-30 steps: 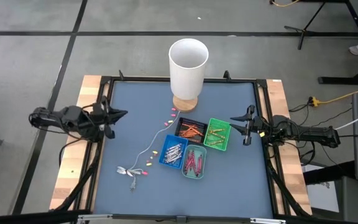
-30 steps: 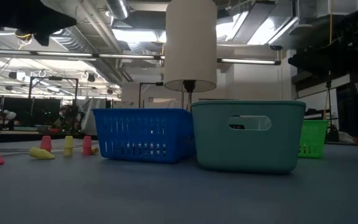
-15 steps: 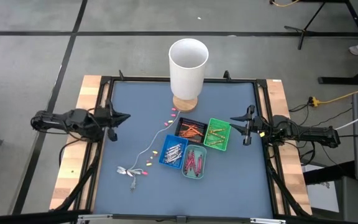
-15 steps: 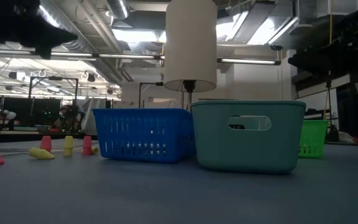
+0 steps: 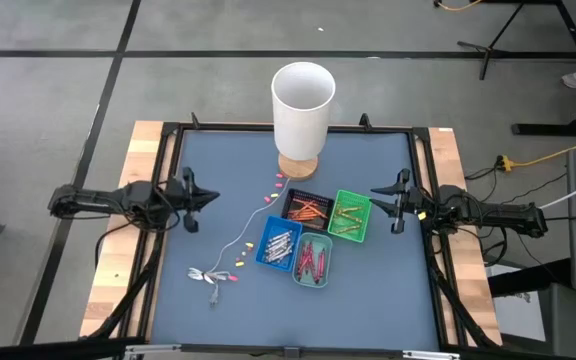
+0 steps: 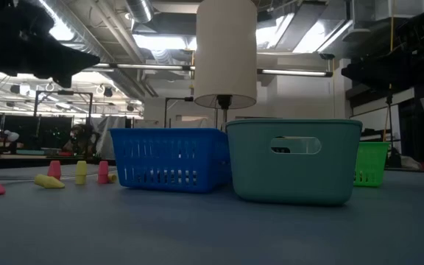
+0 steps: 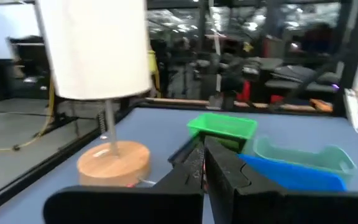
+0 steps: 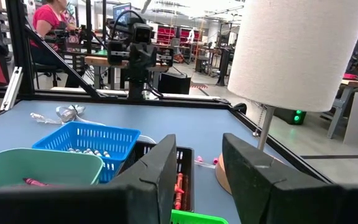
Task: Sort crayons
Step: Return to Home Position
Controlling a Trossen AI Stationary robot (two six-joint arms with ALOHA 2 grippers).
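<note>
Crayons lie sorted in four small trays at the table's middle: orange ones in the black tray [image 5: 307, 208], some in the green tray [image 5: 350, 216], pale grey ones in the blue tray [image 5: 278, 243], red and pink ones in the teal tray [image 5: 311, 260]. A few short pink and yellow pieces [image 5: 235, 263] lie loose on the mat left of the trays; they also show in the low view [image 6: 65, 175]. My left gripper [image 5: 198, 196] is shut and empty, raised at the table's left edge. My right gripper [image 5: 390, 206] is open and empty, right of the green tray.
A lamp with a tall white shade [image 5: 303, 103] stands on a round wooden base [image 7: 113, 160] at the table's far middle. A thin white cord [image 5: 240, 235] runs across the mat to a bundled end [image 5: 206, 277] near the front left. A person shows in the room beyond [image 8: 48, 15].
My left gripper has gone a little toward the table's near edge and inward over the mat, and has come lower in the low view. It stays shut. The right arm and the trays have kept still.
</note>
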